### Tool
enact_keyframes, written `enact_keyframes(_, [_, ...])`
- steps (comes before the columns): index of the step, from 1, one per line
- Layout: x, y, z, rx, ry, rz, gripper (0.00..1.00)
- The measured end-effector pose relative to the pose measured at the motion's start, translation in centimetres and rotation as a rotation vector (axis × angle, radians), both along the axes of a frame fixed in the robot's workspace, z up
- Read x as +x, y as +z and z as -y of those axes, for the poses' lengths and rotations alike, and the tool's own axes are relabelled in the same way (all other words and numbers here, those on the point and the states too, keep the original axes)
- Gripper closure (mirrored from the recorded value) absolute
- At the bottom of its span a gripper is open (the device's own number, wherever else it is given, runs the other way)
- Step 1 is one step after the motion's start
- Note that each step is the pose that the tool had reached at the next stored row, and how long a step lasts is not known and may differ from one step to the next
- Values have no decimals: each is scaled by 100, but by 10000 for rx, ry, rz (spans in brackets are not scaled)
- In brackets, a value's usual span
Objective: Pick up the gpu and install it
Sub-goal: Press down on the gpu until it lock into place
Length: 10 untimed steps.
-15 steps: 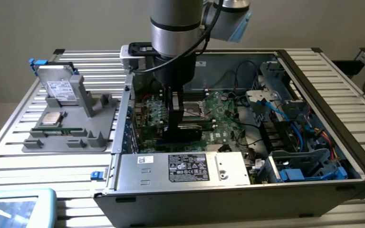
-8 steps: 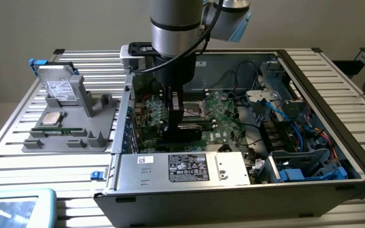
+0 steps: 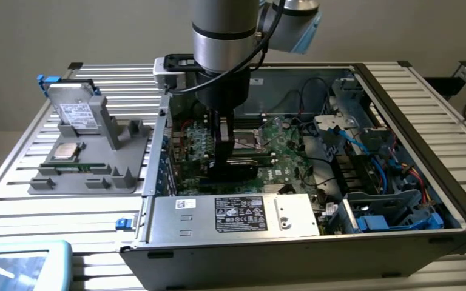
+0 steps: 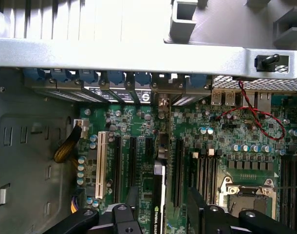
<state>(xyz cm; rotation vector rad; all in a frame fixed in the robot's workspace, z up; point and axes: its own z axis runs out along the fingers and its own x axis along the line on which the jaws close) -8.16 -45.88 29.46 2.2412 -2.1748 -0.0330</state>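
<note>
The gpu (image 4: 159, 195) stands on edge in a black motherboard slot inside the open computer case (image 3: 451, 200). In the wrist view I see it edge-on, with a white strip and a black labelled face. My gripper (image 4: 163, 207) is open and straddles the card, one black finger (image 4: 132, 197) on each side, with gaps between the fingers and the card. In the exterior view the gripper (image 3: 230, 159) hangs low over the green motherboard (image 3: 286, 148), with the dark gpu (image 3: 235, 170) below it.
A grey fixture (image 3: 95, 176) outside the case, on the exterior view's left, holds a silver hard drive (image 3: 75, 112), a CPU (image 3: 65, 151) and a memory stick (image 3: 75, 165). The power supply (image 3: 233, 215) sits at the near wall. Blue cables (image 3: 378, 176) and drive cages crowd the exterior view's right.
</note>
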Motion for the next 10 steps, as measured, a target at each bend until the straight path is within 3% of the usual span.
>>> enact_keyframes(6, [0, 0, 0, 0, 1, 0, 80])
enact_keyframes(10, [0, 0, 0, 0, 0, 0, 89])
